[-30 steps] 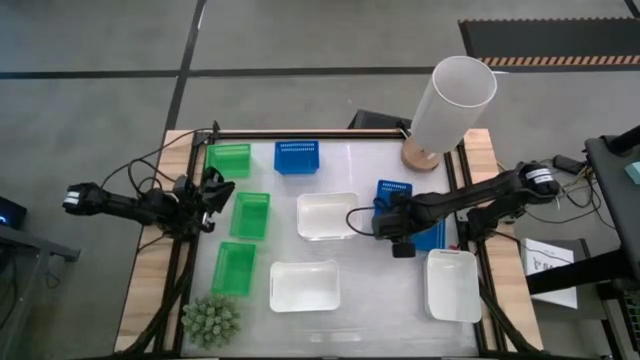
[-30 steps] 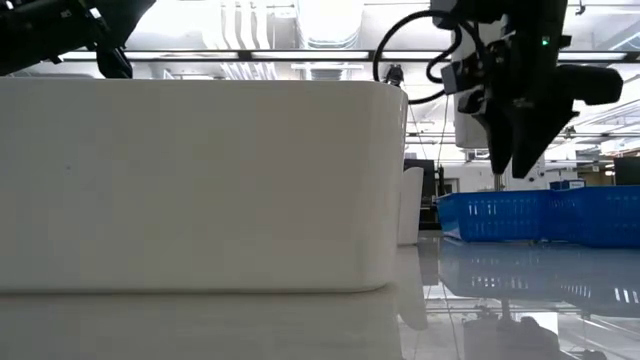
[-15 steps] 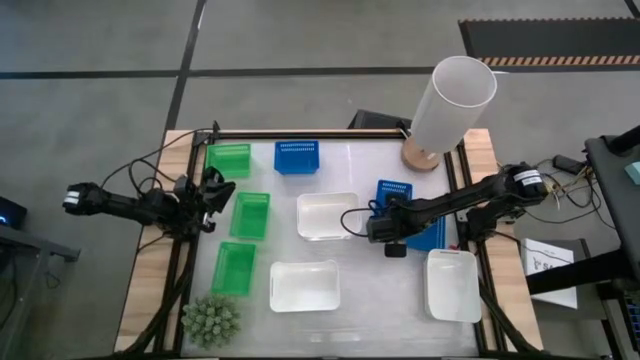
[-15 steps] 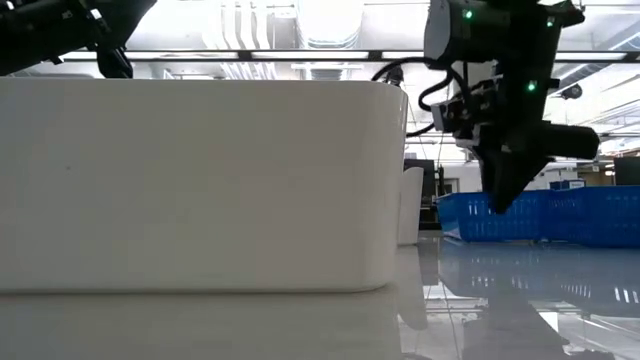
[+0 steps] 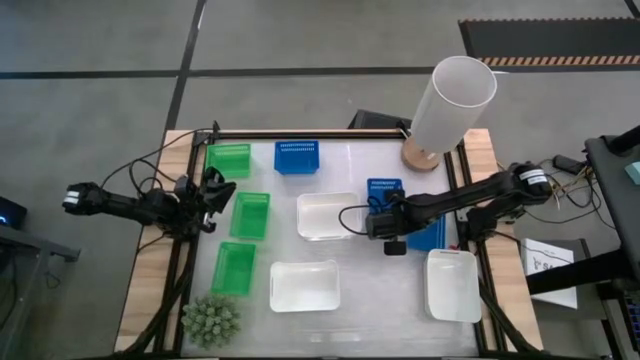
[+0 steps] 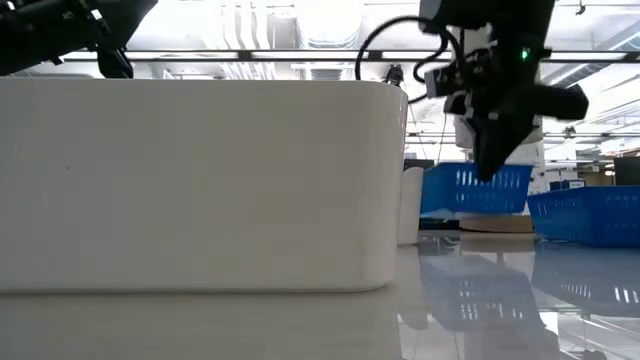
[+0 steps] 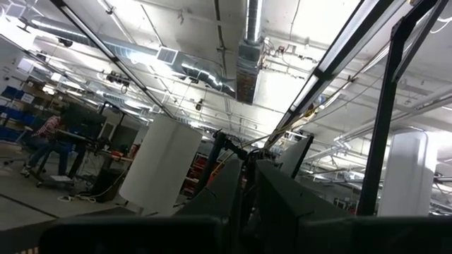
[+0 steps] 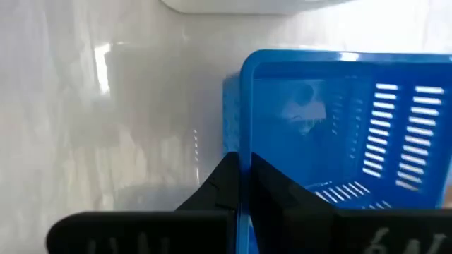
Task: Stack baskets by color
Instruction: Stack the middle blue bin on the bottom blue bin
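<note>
Right wrist view: right end effector [image 8: 244, 185] clamped on blue basket [image 8: 339, 134] rim, lifted clear of worktop [image 5: 360, 280] (low view). Left end effector [image 5: 210, 195] closed, empty, at left edge.

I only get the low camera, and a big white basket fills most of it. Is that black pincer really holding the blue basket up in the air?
Observer: Yes. The right wrist view shows the right pincer shut on the rim of the blue basket.
Child: Are there more blue ones?
Observer: From above, a second blue basket lies under the right arm, and a third blue basket sits near the table's back edge.
Child: Where's the other arm?
Observer: The left pincer waits at the table's left edge, beside the green baskets.
</note>
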You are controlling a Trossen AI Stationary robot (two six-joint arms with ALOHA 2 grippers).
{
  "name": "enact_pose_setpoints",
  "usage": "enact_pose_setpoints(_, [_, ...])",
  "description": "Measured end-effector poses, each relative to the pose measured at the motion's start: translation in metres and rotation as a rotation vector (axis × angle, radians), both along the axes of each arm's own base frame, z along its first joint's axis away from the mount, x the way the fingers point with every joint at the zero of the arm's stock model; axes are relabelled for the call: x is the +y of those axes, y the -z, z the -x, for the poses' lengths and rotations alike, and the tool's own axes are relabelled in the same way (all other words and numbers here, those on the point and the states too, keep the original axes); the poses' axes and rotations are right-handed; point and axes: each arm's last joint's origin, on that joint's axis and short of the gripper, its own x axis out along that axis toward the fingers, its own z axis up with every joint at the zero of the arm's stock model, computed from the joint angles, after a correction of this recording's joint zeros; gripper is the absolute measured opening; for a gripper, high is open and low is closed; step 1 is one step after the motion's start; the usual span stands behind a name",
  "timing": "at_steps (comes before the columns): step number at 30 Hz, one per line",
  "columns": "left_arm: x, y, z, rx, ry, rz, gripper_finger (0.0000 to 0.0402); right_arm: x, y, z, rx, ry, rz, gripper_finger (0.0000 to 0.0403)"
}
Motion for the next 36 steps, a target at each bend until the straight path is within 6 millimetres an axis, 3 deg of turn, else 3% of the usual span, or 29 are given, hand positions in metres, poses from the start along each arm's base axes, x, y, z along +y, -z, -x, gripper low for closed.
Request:
enact_pose_setpoints(7, [0.000, 0.000, 0.000, 0.002, 0.000, 0.000, 0.0028, 0.012, -0.037, 0.009, 0.001, 0.046, 0.001, 0.0009])
enact_pose_setpoints(15, [0.000, 0.000, 0.000, 0.002, 0.000, 0.000, 0.0028, 0.050, -0.058, 0.046, -0.021, 0.092, -0.008, 0.0009])
enact_pose_setpoints(23, [0.000, 0.001, -0.001, 0.009, 0.001, -0.001, 0.0028, 0.075, -0.050, 0.080, -0.029, 0.138, -0.018, 0.0009])
enact_pose_setpoints(36, [0.000, 0.001, -0.001, 0.008, -0.017, 0.010, 0.0028, 0.068, -0.016, 0.095, 0.057, 0.146, 0.060, 0.0010])
